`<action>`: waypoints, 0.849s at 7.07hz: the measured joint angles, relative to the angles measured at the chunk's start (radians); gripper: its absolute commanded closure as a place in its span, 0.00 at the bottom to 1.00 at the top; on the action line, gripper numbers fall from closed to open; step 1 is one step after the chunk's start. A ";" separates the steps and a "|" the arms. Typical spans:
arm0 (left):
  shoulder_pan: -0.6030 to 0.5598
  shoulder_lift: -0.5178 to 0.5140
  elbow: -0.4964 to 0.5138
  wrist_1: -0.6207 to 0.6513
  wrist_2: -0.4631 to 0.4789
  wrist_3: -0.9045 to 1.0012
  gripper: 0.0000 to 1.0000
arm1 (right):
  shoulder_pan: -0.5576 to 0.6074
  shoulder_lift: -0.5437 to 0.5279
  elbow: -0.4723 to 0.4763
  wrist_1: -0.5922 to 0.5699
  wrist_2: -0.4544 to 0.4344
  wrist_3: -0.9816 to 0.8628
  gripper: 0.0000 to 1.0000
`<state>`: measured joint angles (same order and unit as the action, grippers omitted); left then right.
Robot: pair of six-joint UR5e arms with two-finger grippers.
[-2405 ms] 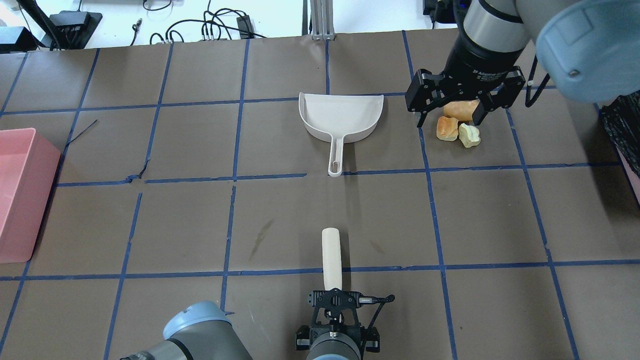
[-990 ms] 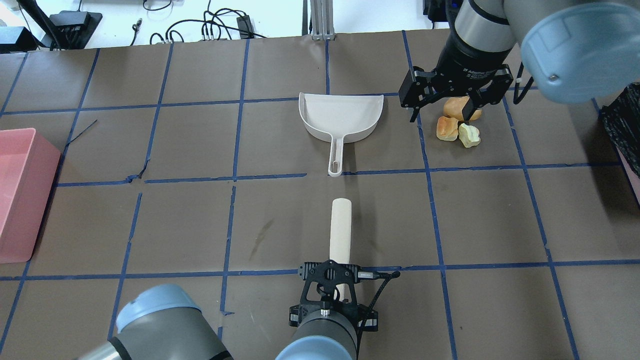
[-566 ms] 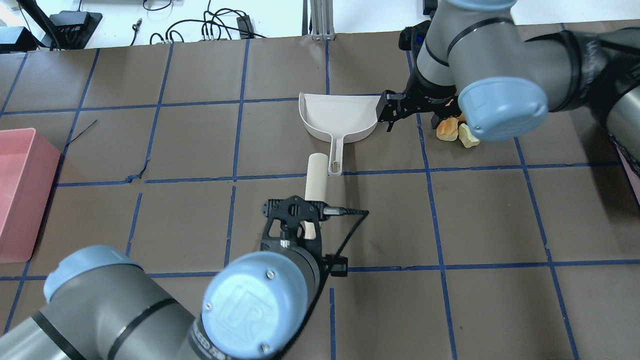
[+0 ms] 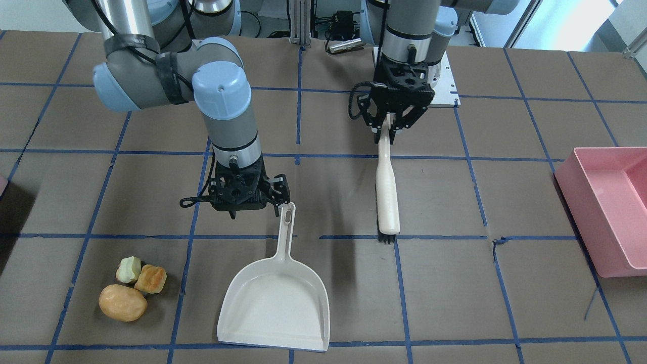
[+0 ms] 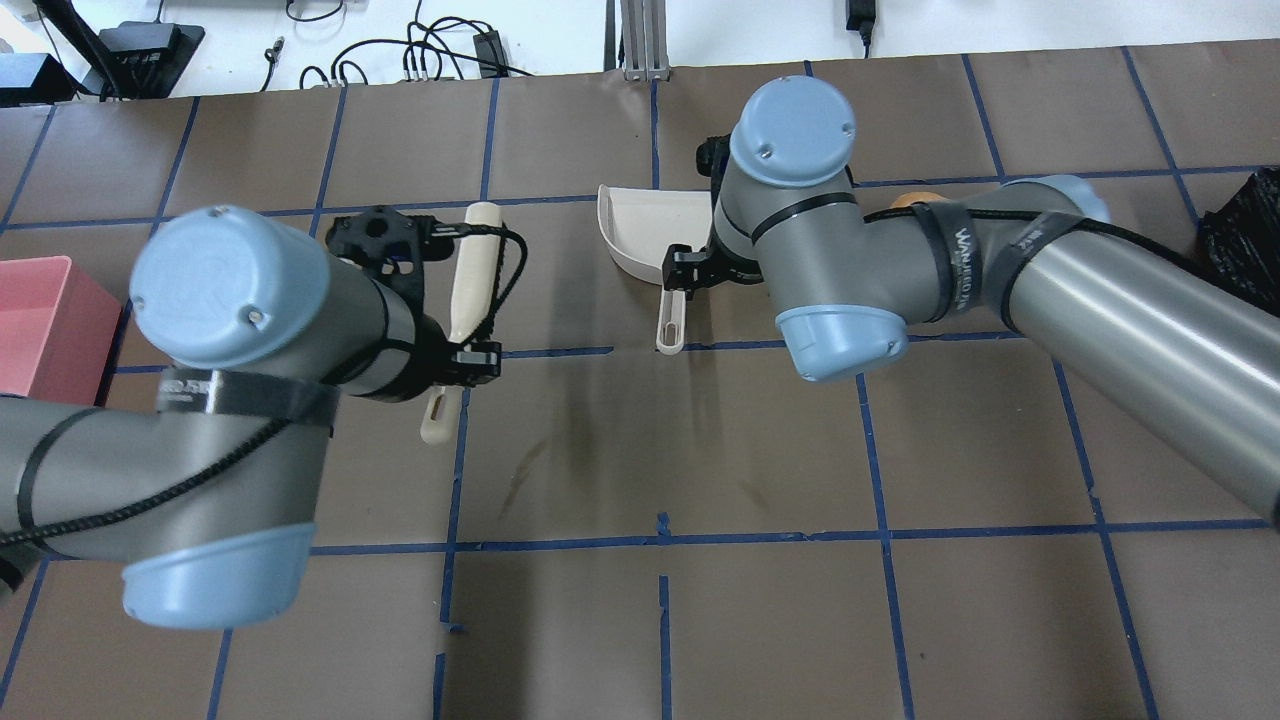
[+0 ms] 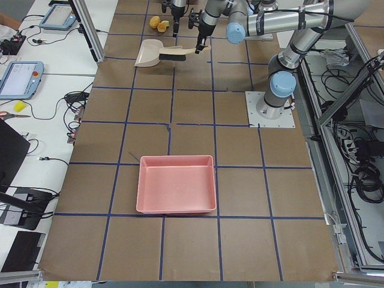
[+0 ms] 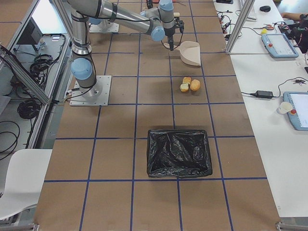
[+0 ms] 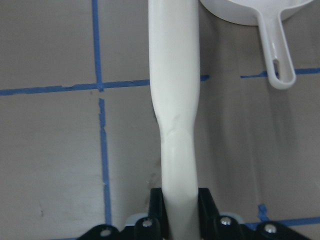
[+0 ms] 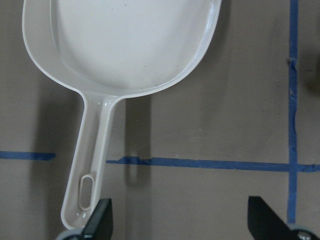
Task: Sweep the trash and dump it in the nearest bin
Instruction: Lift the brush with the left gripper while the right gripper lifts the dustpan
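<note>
Left gripper (image 4: 388, 132) was clenched on the thin end of the brush (image 4: 388, 192), holding it clear of the desk (image 4: 455, 313), to judge by the shadow beside it. The brush's long axis ran near to far, with the handle toward the robot and dark bristles under the far end. Held that way, it looked ready to be lowered and dragged sideways.

Over on the other side, the right gripper (image 4: 255, 205) hung released with its jaws wide apart, just above the near end of the dustpan (image 4: 275, 298) handle. The handle end sat close to one finger rather than centred, so this was probably the line-up for a grasp.

The dustpan lay flat, its long axis also near to far, handle pointing at the robot and mouth opening far. The mouth therefore did not face the trash, and I judged the dustpan would need turning or shifting.

The trash sat untouched on the desk to the right of the dustpan and apart from it. Its tan potato (image 4: 123, 302), bread chunk (image 4: 150, 279) and pale core (image 4: 128, 269) were huddled together. A black-lined bin (image 7: 178, 131) stood further right and looked nearest. The pink tub (image 4: 581, 202) lay well off to the left.
</note>
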<state>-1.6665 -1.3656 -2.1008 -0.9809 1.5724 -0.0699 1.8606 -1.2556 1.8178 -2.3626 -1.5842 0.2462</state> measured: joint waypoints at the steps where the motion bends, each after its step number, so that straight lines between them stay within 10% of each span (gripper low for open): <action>1: 0.069 -0.013 0.011 -0.011 -0.018 0.047 1.00 | 0.034 0.035 -0.001 -0.047 -0.033 0.026 0.05; 4: 0.112 -0.030 0.035 -0.046 -0.037 0.080 1.00 | 0.084 0.092 -0.020 -0.097 -0.060 0.099 0.06; 6: 0.115 -0.036 0.046 -0.063 -0.040 0.082 1.00 | 0.100 0.125 -0.034 -0.105 -0.068 0.114 0.33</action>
<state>-1.5510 -1.4018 -2.0549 -1.0436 1.5325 0.0118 1.9604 -1.1310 1.7837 -2.4673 -1.6523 0.3606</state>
